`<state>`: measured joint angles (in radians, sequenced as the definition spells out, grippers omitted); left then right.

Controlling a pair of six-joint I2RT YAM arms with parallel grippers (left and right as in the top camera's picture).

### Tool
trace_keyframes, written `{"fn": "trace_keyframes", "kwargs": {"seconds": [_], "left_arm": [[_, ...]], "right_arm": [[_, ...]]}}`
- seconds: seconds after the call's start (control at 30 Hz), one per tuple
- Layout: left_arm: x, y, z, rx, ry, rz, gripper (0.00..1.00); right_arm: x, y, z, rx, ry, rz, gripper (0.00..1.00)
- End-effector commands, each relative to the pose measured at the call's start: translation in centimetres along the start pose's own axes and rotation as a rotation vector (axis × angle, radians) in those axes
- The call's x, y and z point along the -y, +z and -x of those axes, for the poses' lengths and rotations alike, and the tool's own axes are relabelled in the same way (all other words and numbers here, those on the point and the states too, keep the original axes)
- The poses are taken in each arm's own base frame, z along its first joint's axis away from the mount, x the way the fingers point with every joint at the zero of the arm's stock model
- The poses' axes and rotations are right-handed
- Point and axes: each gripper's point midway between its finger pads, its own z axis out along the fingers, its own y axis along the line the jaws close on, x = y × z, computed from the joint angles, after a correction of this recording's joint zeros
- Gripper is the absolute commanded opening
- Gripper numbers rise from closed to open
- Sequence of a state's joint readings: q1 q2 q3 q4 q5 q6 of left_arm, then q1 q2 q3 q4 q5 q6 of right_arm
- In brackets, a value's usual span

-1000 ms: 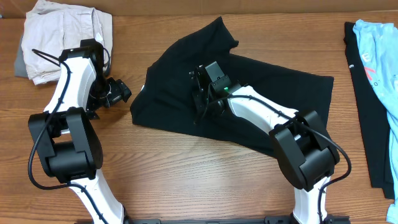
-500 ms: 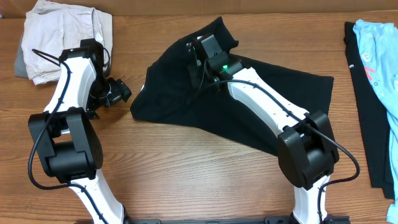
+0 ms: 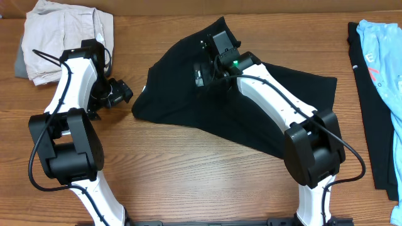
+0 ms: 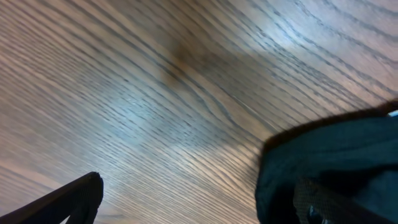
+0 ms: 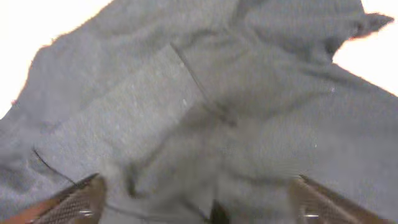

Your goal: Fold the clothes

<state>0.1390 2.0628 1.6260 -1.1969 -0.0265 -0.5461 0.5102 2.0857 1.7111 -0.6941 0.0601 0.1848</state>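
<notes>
Clothes (image 3: 166,94) lie black and rumpled, spread unevenly across the table (image 3: 188,172).

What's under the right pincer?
Rumpled black T-shirt cloth lies beneath the open right pincer, nothing gripped. The wooden table directly under that spot is hidden by the cloth.

Bare table (image 3: 188,163) in front of the black T-shirt (image 3: 166,97); beige garment (image 3: 56,31) far left, light-blue shirt (image 3: 384,53) far right.
</notes>
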Motion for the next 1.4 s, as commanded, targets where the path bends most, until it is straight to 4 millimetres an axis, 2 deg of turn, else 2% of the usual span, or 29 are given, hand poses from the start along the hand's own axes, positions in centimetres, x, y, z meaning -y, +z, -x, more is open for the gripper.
{"fn": "trace_keyframes", "kwargs": {"seconds": [0.0,0.07,0.27,0.37,0.43,0.53,0.6,0.7,0.9,1.0,1.1,1.17,1.2,1.23,1.3,1.37], "left_arm": [[2.0,-0.6,-0.6,-0.025,0.079,-0.083,1.0],[2.6,-1.0,-1.0,-0.018,0.113,-0.092,1.0],[6.0,-3.1,-3.5,0.025,0.318,-0.128,0.94],[8.2,-3.4,-5.4,0.035,0.433,-0.134,0.81],[9.7,-3.2,-6.7,0.036,0.491,-0.134,0.68],[11.9,-2.6,-8.1,0.046,0.562,-0.144,0.59],[13.2,-2.0,-8.8,0.047,0.595,-0.152,0.56],[14.1,-1.3,-9.4,0.039,0.616,-0.16,0.56],[13.8,0.7,-8.9,0.007,0.601,-0.133,0.57],[13.0,2.7,-8.4,-0.037,0.586,-0.105,0.55],[12.4,3.9,-8.1,-0.064,0.578,-0.087,0.52],[12.1,4.3,-7.9,-0.074,0.567,-0.081,0.5],[12.0,4.5,-7.7,-0.078,0.56,-0.08,0.49],[11.8,4.5,-7.5,-0.078,0.55,-0.079,0.47],[11.4,4.5,-7.2,-0.082,0.511,-0.078,0.41],[10.9,4.5,-6.8,-0.088,0.472,-0.074,0.34]], "right_arm": [[2.0,-0.9,-0.2,-0.029,0.097,-0.079,1.0],[3.2,-2.0,-0.4,-0.063,0.168,-0.103,1.0],[8.6,-8.1,-2.0,-0.193,0.382,-0.198,1.0],[10.3,-11.0,-3.9,-0.275,0.434,-0.203,1.0],[10.7,-12.5,-5.7,-0.361,0.466,-0.177,1.0],[11.3,-14.0,-8.6,-0.488,0.48,-0.214,1.0],[11.5,-14.2,-10.4,-0.558,0.475,-0.238,1.0],[11.6,-13.8,-12.1,-0.613,0.47,-0.252,1.0],[12.8,-11.3,-14.5,-0.639,0.504,-0.29,1.0],[14.5,-10.0,-16.4,-0.661,0.556,-0.307,0.9],[15.9,-9.4,-18.1,-0.689,0.599,-0.323,0.85],[16.8,-8.9,-19.3,-0.703,0.628,-0.331,0.72],[17.2,-8.7,-19.8,-0.708,0.643,-0.334,0.59],[17.6,-8.5,-20.3,-0.712,0.656,-0.337,0.52],[18.3,-8.1,-21.5,-0.724,0.681,-0.343,0.45],[18.8,-7.6,-23.0,-0.741,0.706,-0.344,0.44]]}}
